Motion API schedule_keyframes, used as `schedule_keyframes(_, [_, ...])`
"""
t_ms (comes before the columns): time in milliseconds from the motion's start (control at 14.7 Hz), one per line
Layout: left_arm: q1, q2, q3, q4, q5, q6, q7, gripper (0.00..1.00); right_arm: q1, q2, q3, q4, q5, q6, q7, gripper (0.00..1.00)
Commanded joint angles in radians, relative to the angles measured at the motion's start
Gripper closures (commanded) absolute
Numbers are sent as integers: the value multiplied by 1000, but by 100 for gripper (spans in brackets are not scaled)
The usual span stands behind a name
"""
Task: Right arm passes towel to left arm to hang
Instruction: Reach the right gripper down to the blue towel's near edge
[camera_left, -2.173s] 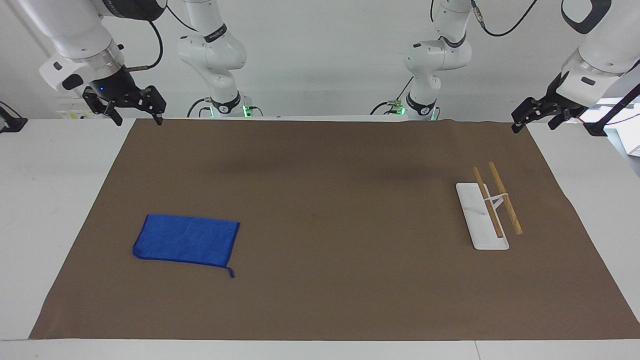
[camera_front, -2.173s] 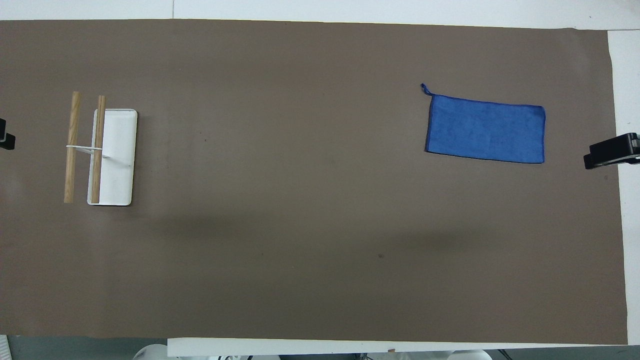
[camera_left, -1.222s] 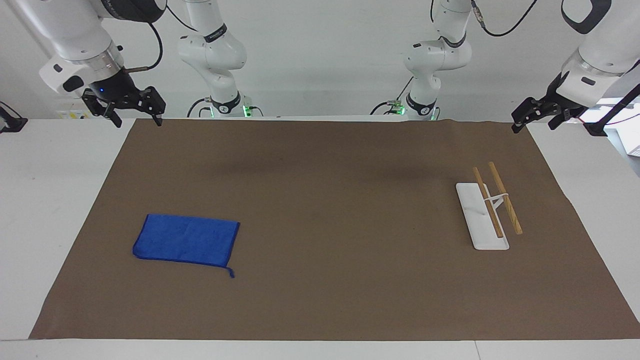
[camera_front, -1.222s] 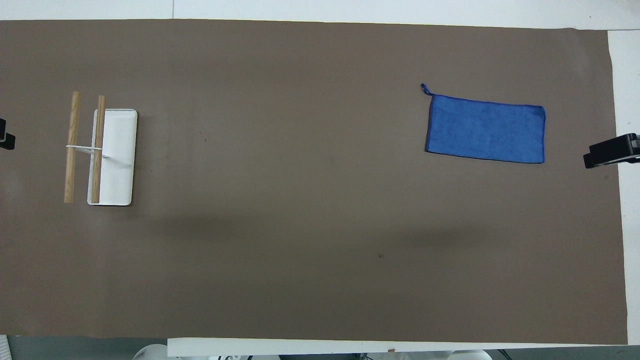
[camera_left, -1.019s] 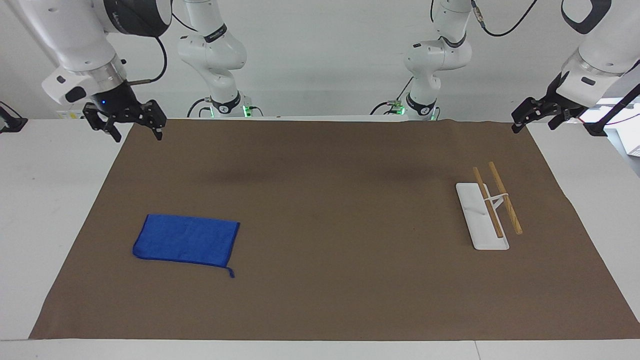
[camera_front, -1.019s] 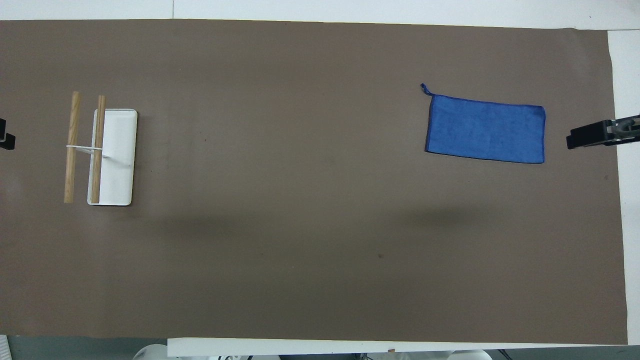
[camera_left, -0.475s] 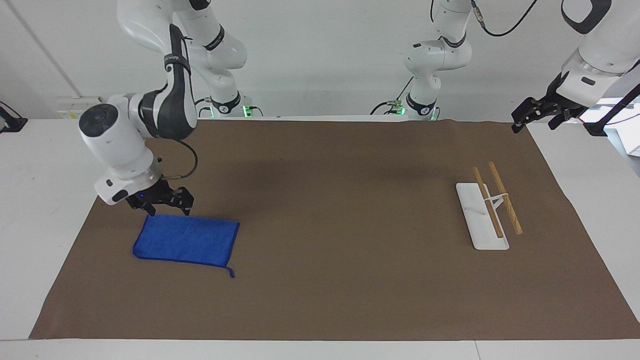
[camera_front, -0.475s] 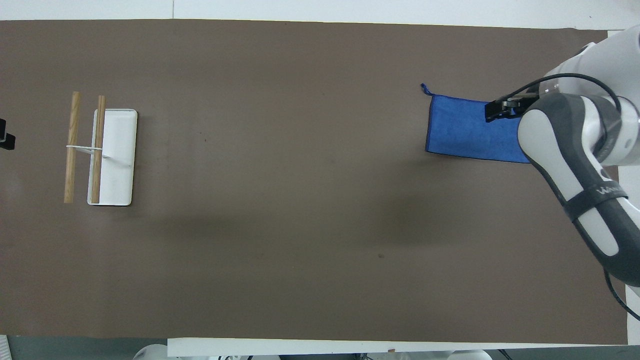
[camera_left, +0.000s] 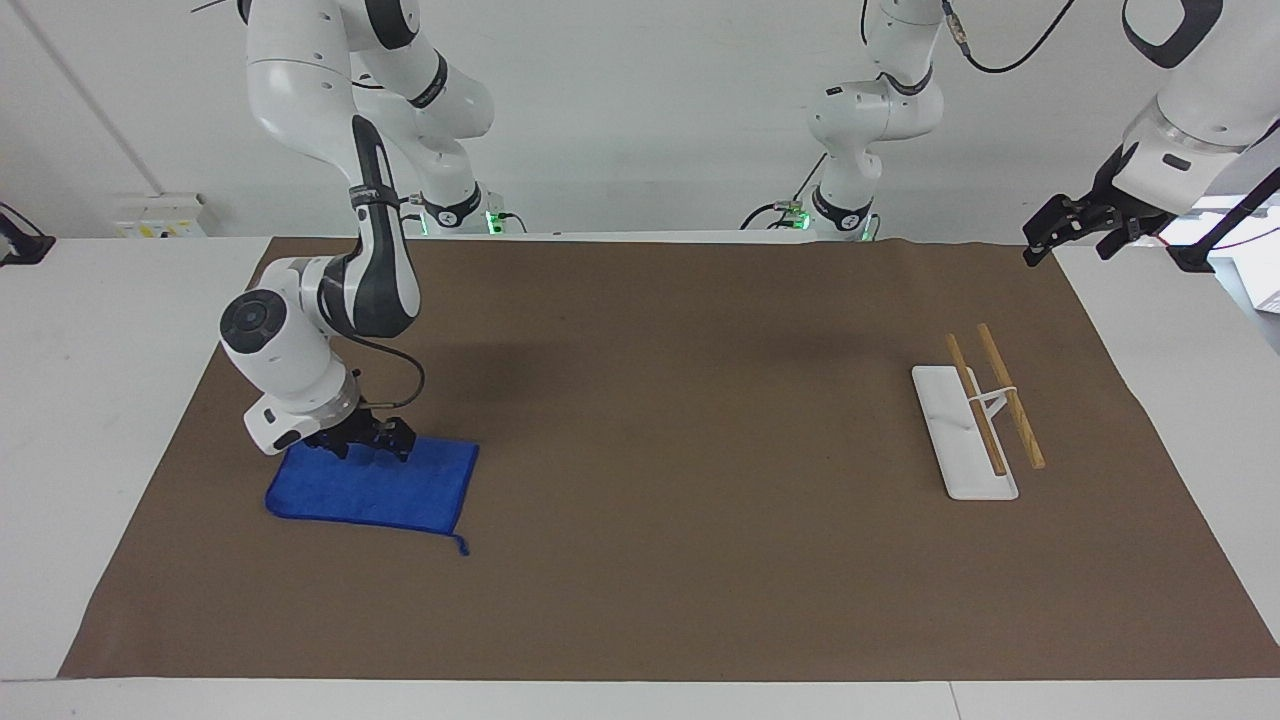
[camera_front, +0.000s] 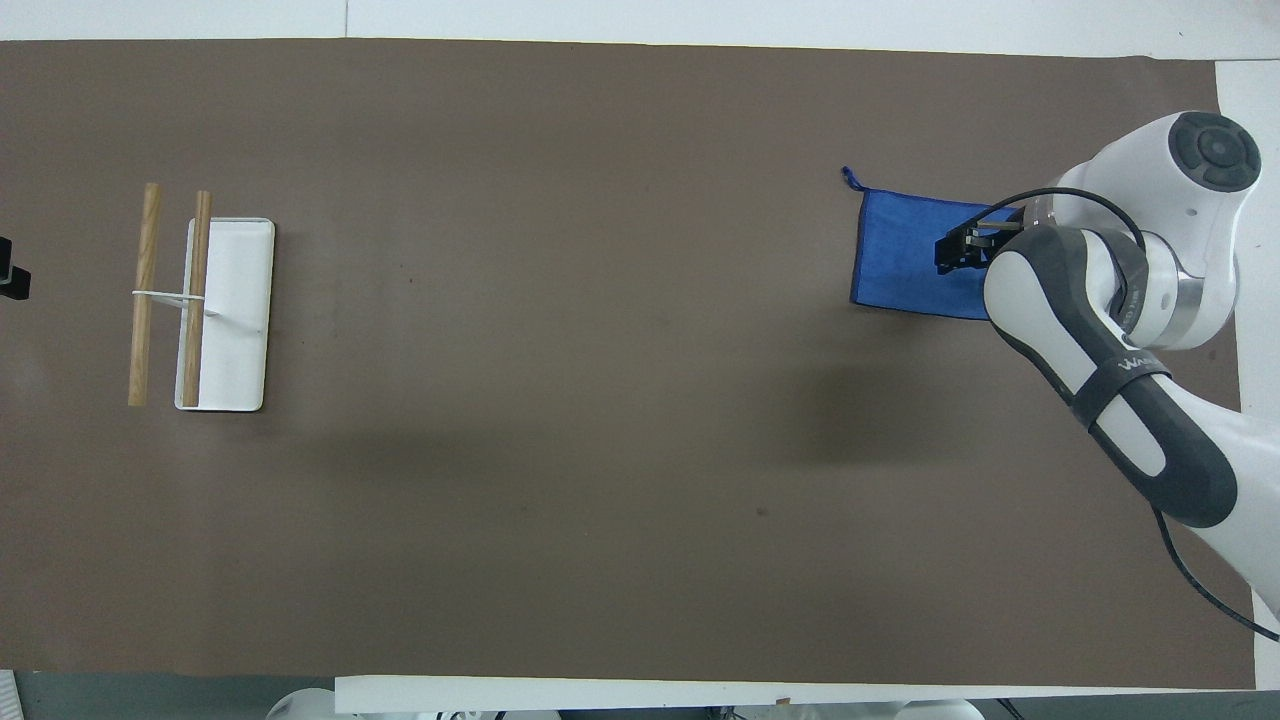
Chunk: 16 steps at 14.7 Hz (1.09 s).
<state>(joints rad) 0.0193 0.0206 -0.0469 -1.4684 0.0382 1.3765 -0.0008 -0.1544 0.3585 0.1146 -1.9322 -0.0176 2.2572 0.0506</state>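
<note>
Towel (camera_left: 375, 490) flat under bent right arm's (camera_left: 330, 300) hand (camera_left: 362, 445).

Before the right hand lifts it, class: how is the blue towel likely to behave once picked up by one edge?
The towel lies flat and thin on the brown mat, so it will probably go limp and drape from the right hand poised over its middle. Its fluffy surface suggests it is light and unlikely to slip. The corner loop will likely dangle.
</note>
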Motion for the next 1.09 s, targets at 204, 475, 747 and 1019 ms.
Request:
schedule_keyframes(204, [2,-24,1,-26,16,9,4,0,-20,-24,7,-76,-1,62,-41,22])
schedule_keyframes(475, [2,-24,1,-26,16,9,5,0,-16,-15,7,-77,-2,61,-52,69])
schedule_keyframes(747, [2,-24,1,-26,16,9,4,0,-13,-12,7,-58,-4,39,-60,100])
schedule_keyframes(1019, [2,-24,1,-26,16,9,4,0,10,-13,40,137,16,-218,-49,100])
